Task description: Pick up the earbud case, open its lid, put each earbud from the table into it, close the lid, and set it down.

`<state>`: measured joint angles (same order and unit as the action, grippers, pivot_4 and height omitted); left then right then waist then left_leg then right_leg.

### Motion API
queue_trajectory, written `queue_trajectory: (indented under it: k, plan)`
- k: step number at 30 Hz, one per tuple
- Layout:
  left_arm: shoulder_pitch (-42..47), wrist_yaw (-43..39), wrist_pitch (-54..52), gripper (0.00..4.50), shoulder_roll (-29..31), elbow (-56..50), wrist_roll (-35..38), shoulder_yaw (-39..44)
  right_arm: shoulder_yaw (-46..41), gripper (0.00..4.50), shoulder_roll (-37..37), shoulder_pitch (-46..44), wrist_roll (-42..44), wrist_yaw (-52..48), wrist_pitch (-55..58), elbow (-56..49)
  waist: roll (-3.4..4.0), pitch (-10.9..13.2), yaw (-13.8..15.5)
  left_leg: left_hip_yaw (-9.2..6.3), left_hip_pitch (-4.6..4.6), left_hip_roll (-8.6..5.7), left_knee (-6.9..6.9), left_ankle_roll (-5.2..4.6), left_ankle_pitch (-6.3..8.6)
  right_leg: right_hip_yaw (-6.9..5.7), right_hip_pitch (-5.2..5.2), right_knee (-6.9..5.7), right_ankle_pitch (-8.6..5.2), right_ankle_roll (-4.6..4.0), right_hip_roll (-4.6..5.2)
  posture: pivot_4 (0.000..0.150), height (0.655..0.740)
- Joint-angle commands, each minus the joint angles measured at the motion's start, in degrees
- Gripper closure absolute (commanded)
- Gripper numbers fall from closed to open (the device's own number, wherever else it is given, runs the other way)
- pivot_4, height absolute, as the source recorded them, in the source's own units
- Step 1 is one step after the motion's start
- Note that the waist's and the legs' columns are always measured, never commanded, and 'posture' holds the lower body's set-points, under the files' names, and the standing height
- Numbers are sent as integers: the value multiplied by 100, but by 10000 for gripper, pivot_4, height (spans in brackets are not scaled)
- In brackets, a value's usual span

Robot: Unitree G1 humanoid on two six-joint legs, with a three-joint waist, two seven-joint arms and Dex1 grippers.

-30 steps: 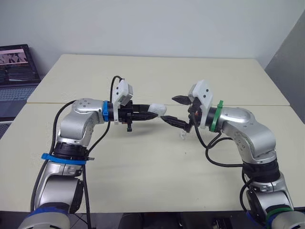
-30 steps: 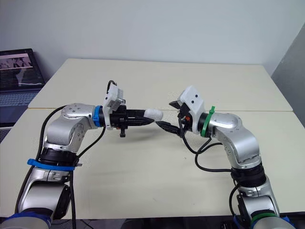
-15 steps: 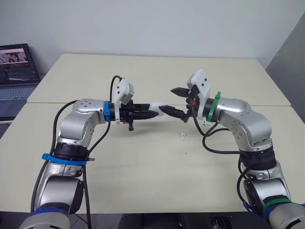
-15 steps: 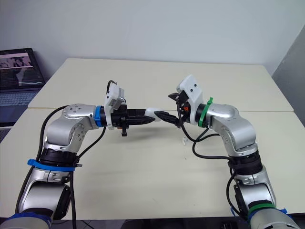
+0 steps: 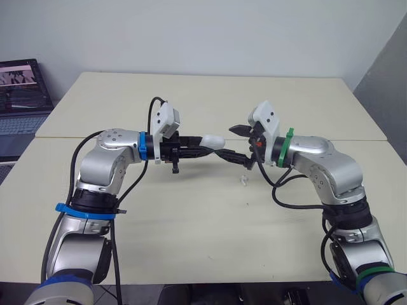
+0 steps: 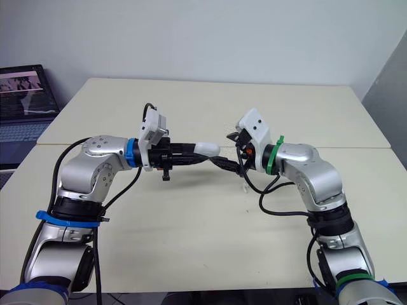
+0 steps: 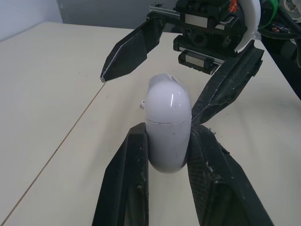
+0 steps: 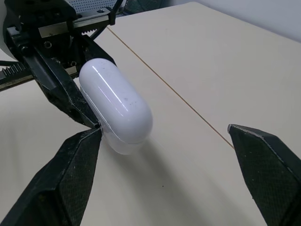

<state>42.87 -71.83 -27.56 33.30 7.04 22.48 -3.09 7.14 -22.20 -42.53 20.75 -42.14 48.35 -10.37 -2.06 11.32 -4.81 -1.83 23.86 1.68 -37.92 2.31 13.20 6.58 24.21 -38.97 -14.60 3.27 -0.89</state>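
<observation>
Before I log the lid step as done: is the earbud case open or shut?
Shut. The earbud case, held in the left gripper, has its lid flush, with just a thin seam.

The scene is showing one earbud case [image 5: 212,140], two earbuds [image 5: 243,180] on the tabletop [image 5: 191,222], two grippers (left gripper [image 5: 207,149], right gripper [image 5: 227,142]) and one laptop [image 5: 22,89] at upper left.

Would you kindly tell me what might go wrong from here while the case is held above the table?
The left gripper pinches the earbud case only by its base half, so the open right gripper, one fingertip at the lid seam, might lever it out rather than open the lid. An earbud lies on the table just beneath the right gripper; a dip could knock it away.
</observation>
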Motion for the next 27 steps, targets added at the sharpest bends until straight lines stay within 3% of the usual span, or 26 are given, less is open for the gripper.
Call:
queue_trajectory:
  k: [1, 17, 21, 27]
  plan:
    - [23, -125, 124, 37704, 18, -295, 86, -75, -423, 381, 119, -297, 249, 229, 94, 8, 0, 0, 0, 0, 0, 0, 0, 0, 0, 0, 0, 0, 0, 0, 0, 1500, 7400]
    - [-279, 131, 514, 37704, -77, -369, 24, -34, -729, 381, 64, -444, 854, 340, 616, -3, 0, 0, 1, 2, 1, 0, 2, 0, 0, 1, 1, 2, 0, 0, 1, 1500, 7400]
    - [-396, 907, 888, 37704, -328, -292, -104, 248, -661, 381, -198, -255, 857, 278, 682, -111, 0, 0, 6, 2, 3, -1, 2, 0, 0, 2, 1, 4, 0, 0, 3, 1500, 7400]
    - [-1022, 3042, 1725, 37704, -1040, -606, -712, 820, -611, 381, -265, 818, 532, 1052, 797, -675, -2, -1, 25, 0, 3, -1, 5, 0, 1, 4, -2, 9, 0, 0, 6, 1500, 7400]
